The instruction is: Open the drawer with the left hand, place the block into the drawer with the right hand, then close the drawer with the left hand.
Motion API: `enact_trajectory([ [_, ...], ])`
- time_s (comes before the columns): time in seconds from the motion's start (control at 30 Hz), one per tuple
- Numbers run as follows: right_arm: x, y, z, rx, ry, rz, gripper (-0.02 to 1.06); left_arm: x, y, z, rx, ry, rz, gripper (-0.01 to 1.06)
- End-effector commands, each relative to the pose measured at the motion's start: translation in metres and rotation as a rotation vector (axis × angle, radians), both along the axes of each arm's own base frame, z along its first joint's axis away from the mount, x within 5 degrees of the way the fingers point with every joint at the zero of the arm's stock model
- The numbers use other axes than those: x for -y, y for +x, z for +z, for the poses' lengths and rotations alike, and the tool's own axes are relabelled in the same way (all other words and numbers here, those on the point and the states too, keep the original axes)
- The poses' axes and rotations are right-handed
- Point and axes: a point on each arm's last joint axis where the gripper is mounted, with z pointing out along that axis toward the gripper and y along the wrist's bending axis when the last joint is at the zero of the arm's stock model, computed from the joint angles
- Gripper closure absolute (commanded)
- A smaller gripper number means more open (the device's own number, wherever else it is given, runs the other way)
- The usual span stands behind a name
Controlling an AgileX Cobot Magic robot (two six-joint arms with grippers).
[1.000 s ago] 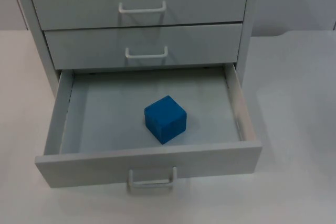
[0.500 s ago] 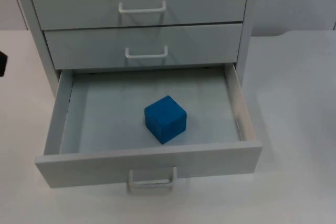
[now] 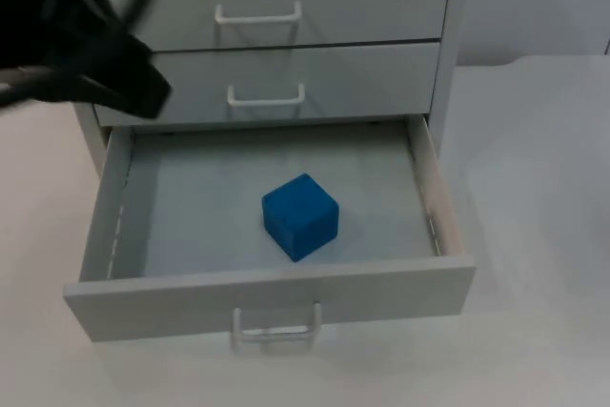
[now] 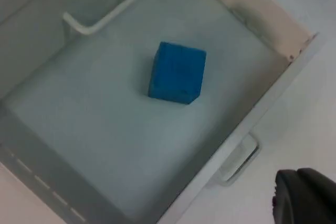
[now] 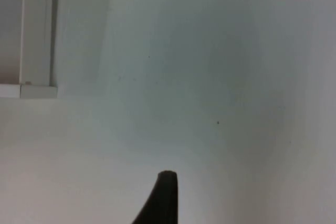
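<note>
Top view gives us the bottom drawer (image 3: pixel 272 297) pulled out toward the near edge of the tabletop (image 3: pixel 534 235), with the blue block (image 3: pixel 300 216) resting on its floor near the middle. Our left tool (image 3: pixel 143 92) hangs over the drawer's far left corner and the right tool (image 5: pixel 163 198) waits above bare tabletop; the left one is shut, and we cannot tell how wide the right one stands.
</note>
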Motion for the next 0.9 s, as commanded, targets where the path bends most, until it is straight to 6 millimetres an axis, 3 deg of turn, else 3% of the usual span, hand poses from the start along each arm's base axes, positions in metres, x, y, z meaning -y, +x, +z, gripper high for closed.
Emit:
enact_trajectory([
  [0.0, 0.001, 0.0, 0.001, 0.009, -0.003, 0.002, 0.23, 0.02, 0.004, -0.008, 0.033, 0.144, -0.047, 1.05],
  [0.03, 0.001, 0.0, 0.001, 0.009, -0.003, 0.002, 0.23, 0.02, 0.004, -0.008, 0.033, 0.144, -0.047, 1.05],
  [0.17, 0.001, 0.0, 0.001, 0.01, -0.003, 0.002, 0.23, 0.056, 0.003, -0.039, 0.092, 0.362, -0.232, 1.05],
  [0.37, 0.001, -0.001, 0.001, 0.006, -0.004, 0.002, 0.23, 0.085, 0.002, -0.072, 0.101, 0.435, -0.349, 1.05],
  [0.87, 0.002, 0.0, 0.001, 0.007, -0.009, 0.003, 0.23, 0.103, 0.018, -0.131, 0.071, 0.483, -0.367, 1.05],
])
